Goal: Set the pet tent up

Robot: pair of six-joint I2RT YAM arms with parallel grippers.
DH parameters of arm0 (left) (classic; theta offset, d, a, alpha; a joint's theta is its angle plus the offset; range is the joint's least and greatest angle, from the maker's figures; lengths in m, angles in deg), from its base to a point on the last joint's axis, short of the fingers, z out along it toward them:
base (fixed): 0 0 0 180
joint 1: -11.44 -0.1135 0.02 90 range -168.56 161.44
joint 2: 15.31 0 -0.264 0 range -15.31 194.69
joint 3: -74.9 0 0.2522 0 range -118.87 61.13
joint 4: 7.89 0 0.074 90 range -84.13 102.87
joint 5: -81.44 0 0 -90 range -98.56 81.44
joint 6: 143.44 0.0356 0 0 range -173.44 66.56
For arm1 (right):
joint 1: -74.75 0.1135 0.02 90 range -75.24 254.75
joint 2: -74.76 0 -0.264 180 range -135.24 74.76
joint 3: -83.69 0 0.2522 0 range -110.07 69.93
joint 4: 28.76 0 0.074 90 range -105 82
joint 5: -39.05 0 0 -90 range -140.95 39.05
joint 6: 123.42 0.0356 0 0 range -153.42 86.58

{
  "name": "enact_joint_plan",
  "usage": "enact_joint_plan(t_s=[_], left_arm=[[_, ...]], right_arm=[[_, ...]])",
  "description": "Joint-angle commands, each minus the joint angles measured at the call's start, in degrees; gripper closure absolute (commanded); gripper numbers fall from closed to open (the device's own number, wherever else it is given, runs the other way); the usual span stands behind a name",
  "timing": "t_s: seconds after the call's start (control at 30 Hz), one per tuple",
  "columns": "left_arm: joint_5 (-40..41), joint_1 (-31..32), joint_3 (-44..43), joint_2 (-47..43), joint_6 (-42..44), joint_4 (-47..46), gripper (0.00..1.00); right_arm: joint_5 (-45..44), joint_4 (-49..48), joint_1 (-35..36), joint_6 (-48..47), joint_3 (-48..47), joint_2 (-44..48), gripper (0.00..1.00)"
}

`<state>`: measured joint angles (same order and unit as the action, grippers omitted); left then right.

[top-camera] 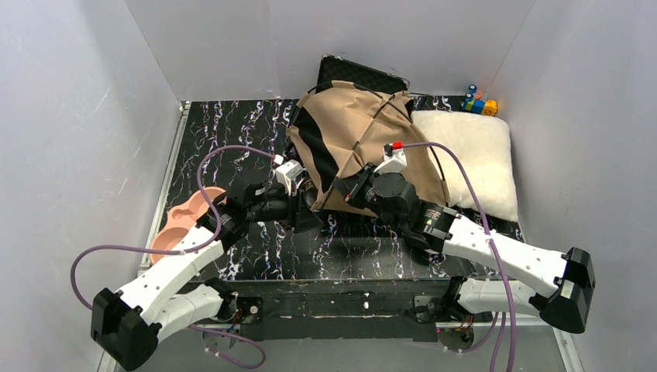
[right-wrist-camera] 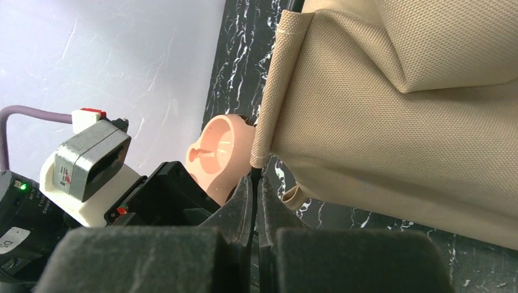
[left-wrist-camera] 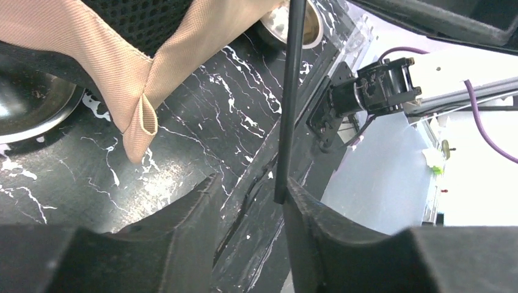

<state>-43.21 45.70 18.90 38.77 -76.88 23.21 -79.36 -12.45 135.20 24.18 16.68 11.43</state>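
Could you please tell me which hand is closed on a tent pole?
The right hand, pinching the black pole at the tan sleeve's end; the left hand is still closing.

Pet tent (top-camera: pixel 364 132) is tan canvas with black mesh panels and thin black poles (left-wrist-camera: pixel 292 91). The worktop (top-camera: pixel 217 116) is black marble-look with white veins. There's a fluffy white cushion (top-camera: pixel 472 151) along the right edge, a peachy-pink dish (top-camera: pixel 182 221) at the left edge, and blue and orange blocks (top-camera: pixel 479 102) in the far right corner. The cables (right-wrist-camera: pixel 30 110) are purple.
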Motion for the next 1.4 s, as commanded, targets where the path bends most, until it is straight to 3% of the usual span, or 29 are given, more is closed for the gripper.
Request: enact_joint_plan(t_s=[0.0,0.13,0.23,0.3,0.4,0.53,0.63,0.97,1.17,1.37], left_arm=[[-2.44,0.24,-2.82,0.95,-0.43,-3.43,0.65],[-3.37,0.37,-2.38,1.96,-1.75,-6.04,0.82],[-4.43,0.37,-2.07,3.21,-2.6,-7.78,1.0],[-4.1,0.37,-1.88,3.72,-2.86,-8.44,1.0],[-3.11,0.37,-1.21,3.9,-3.44,-10.34,1.0],[-1.7,0.37,-0.55,4.36,-4.49,-14.48,1.0],[-1.03,0.43,-0.38,5.71,-4.83,-16.65,1.0],[-1.69,0.72,-0.32,8.78,-4.92,-19.9,1.0],[-1.6,0.88,0.06,9.08,-4.68,-20.06,1.0],[-1.56,1.02,0.19,8.76,-4.27,-20.11,1.0]], right_arm=[[-4.34,1.01,-0.5,-2.38,-2.05,1.63,0.99],[-4.56,1.56,-0.5,-2.78,-1.96,1.85,0.99],[-4.67,2.32,-0.5,-2.99,-2.01,2.19,0.99],[-4.42,2.77,-0.48,-3.47,-1.99,2.57,0.98],[-3.45,3.5,-0.5,-3.66,-1.83,3.45,0.83],[-0.78,3.59,-0.48,-2.58,-0.27,4.54,0.53],[0.85,3.76,-0.41,-1.22,0.84,4.33,0.46],[8.23,-2.85,0.2,1.62,3.38,1.66,0.49],[8.02,-4.13,0.2,0.87,2.08,-0.46,0.51],[7.48,-3.72,0.11,0.79,0.75,-1.44,0.59]])
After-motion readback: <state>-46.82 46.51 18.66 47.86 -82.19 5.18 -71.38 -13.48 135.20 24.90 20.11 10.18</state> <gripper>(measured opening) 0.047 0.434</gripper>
